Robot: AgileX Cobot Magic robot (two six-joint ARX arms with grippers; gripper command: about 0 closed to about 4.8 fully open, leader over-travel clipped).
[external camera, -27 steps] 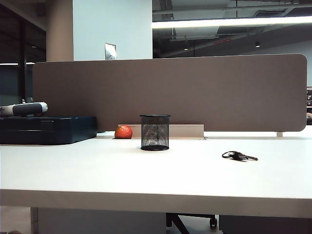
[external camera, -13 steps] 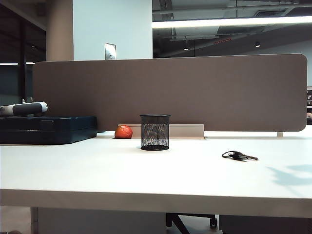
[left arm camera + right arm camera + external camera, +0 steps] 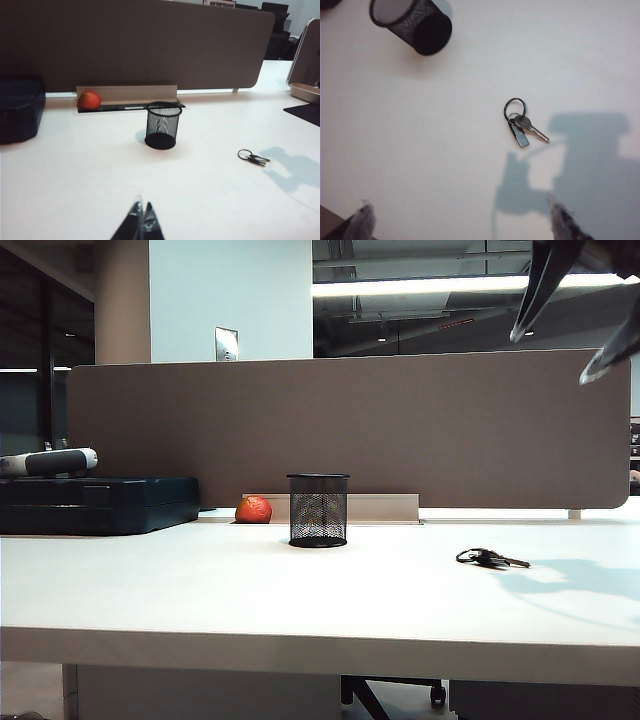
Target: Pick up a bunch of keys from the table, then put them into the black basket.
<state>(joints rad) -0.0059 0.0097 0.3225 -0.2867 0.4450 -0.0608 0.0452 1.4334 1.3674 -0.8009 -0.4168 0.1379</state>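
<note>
The bunch of keys [image 3: 490,559] lies flat on the white table [image 3: 200,590], right of the black basket [image 3: 318,511], which stands upright near the middle. My right gripper [image 3: 551,358] hangs high above the keys at the exterior view's top right, open and empty. In the right wrist view its fingertips [image 3: 458,202] are spread wide, with the keys [image 3: 520,122] and the basket [image 3: 412,22] far below. My left gripper [image 3: 141,205] is shut and empty, well back from the basket [image 3: 163,125] and the keys [image 3: 252,157].
A dark blue case [image 3: 95,505] with a pale tool [image 3: 50,462] on top sits at the back left. An orange ball [image 3: 253,510] lies behind the basket. The brown divider panel [image 3: 350,430] closes the table's far side. The arm's shadow [image 3: 590,580] falls right of the keys.
My right gripper has come into the exterior view at the top right, and its shadow has grown on the table right of the keys. Keys and basket have not moved.
</note>
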